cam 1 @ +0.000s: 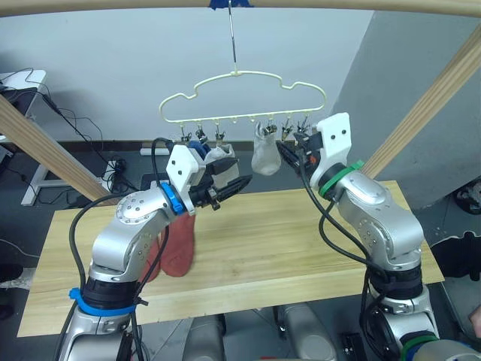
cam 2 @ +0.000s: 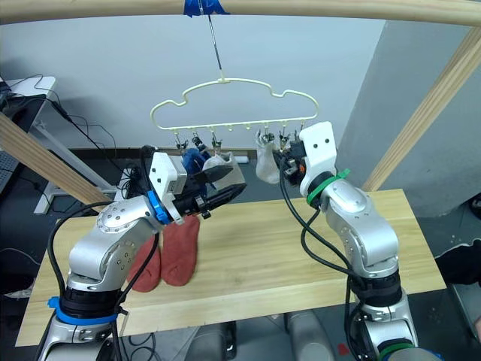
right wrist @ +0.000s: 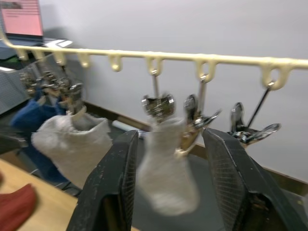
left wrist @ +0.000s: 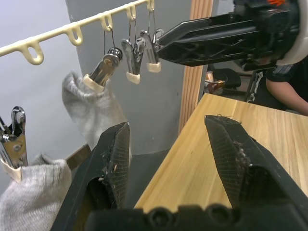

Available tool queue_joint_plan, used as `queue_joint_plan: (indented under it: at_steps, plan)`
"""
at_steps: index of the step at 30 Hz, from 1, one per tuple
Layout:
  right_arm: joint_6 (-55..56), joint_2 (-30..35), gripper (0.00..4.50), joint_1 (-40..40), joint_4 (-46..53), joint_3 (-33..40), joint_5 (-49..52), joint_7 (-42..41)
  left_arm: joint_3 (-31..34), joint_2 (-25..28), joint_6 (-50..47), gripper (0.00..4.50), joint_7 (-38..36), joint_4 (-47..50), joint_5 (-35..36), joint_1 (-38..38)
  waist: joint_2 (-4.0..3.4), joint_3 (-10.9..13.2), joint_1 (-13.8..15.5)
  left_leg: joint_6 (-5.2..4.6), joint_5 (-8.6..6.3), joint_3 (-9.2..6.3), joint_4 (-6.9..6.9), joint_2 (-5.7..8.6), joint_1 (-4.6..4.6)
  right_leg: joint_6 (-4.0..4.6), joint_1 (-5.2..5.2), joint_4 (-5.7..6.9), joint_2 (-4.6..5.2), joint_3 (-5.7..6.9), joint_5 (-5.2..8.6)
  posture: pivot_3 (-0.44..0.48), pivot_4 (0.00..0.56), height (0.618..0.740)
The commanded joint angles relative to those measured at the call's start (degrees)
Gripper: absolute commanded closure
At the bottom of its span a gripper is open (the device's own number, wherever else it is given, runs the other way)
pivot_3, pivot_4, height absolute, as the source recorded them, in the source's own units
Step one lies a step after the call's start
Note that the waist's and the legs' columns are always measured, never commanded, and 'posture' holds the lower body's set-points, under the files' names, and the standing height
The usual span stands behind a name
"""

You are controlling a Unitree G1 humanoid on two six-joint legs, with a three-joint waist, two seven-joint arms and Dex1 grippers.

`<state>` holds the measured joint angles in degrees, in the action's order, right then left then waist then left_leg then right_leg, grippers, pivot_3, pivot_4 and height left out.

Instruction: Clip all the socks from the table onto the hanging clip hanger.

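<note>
The cream clip hanger (cam 1: 242, 74) hangs from a wooden bar above the far edge of the table (cam 1: 301, 233). Blue socks (cam 1: 197, 144) and a grey sock (cam 1: 219, 156) hang from its left clips, and a second grey sock (cam 1: 265, 156) hangs near the middle. Two rust-red socks (cam 1: 177, 247) lie on the table under my left arm. My left gripper (cam 1: 233, 189) is open and empty, just below the first grey sock. My right gripper (cam 1: 286, 154) is open at the clips (right wrist: 199, 115) right of the second grey sock (right wrist: 166, 168), with nothing in it.
Thick wooden frame beams slant down on the left (cam 1: 37, 143) and right (cam 1: 428, 105) of the table. A person's arm (left wrist: 288, 91) shows beyond the table's right end. Cables and a desk (cam 1: 22, 83) stand at the back left.
</note>
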<state>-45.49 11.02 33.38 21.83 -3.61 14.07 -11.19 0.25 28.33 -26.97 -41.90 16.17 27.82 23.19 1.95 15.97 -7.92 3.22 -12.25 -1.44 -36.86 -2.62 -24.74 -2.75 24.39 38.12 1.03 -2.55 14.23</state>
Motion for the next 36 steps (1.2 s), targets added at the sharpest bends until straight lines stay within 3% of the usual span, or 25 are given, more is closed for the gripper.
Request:
queue_joint_plan:
  at_steps: [1,30,36]
  plan:
    - [2.3,-0.5,2.36,1.6,-0.7,-0.2,-1.9,1.3,0.4,-0.1,0.9,1.76,-0.2,1.2,0.1,0.9,0.0,0.0,0.0,0.0,0.0,0.0,0.0,0.0,0.0,0.0,0.0,0.0,0.0,0.0,0.0,-0.175,0.193,0.74]
    - [14.1,-3.9,2.36,7.9,-17.0,-0.9,-8.3,2.2,-0.4,-1.3,2.2,1.76,-0.3,-0.8,-2.1,2.4,0.0,0.0,0.0,0.0,0.01,-0.01,-0.16,0.03,0.09,0.04,0.03,0.52,0.02,-0.01,-0.04,-0.169,0.204,0.74]
    - [13.0,-7.0,2.36,9.3,-18.2,1.1,-7.5,4.1,-0.4,-1.5,2.2,1.76,-0.1,-0.5,-2.3,2.2,0.0,0.0,0.0,0.01,0.03,0.01,-0.19,0.03,0.21,0.05,0.04,0.73,0.01,-0.06,-0.04,-0.162,0.203,0.74]
